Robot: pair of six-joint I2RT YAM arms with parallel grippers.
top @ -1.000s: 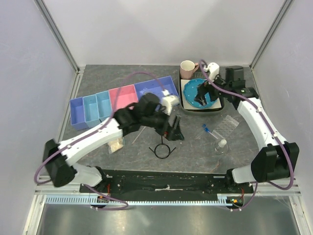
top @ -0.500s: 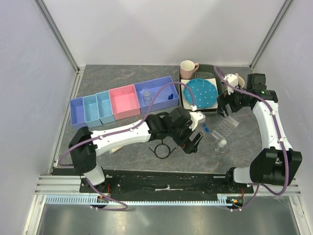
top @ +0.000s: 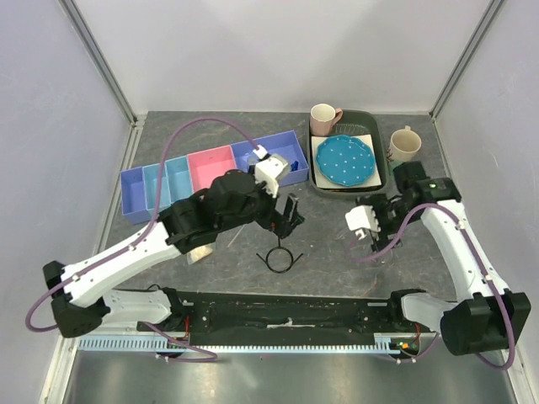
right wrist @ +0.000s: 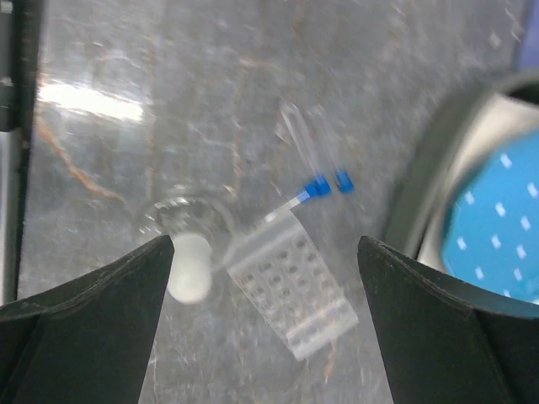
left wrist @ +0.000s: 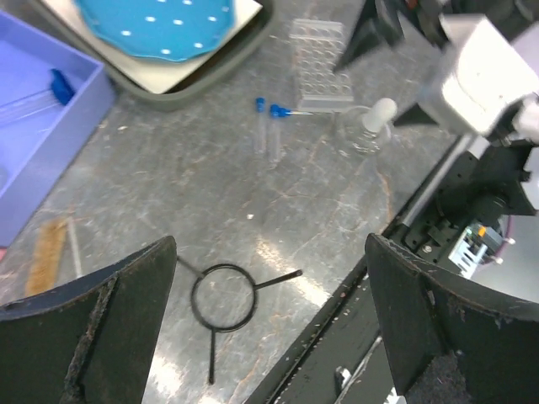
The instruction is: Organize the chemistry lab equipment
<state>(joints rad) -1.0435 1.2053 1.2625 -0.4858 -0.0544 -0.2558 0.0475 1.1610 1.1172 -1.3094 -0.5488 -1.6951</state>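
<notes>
My left gripper hangs open above the table, and the black wire loop lies just below and left of its gap. Two blue-capped vials lie side by side near the clear tube rack. The white-capped clear bottle lies beside the rack. My right gripper is open directly over the rack and bottle, holding nothing. A thin rod lies left of the loop.
A row of blue, pink and purple bins stands at the back left; the purple bin holds a blue-capped item. A dark tray carries the blue dotted plate. Two mugs stand near it.
My left arm rose and moved slightly left near the wire loop. My right arm came forward from the tray to over the rack and bottle. Both grippers stayed open.
</notes>
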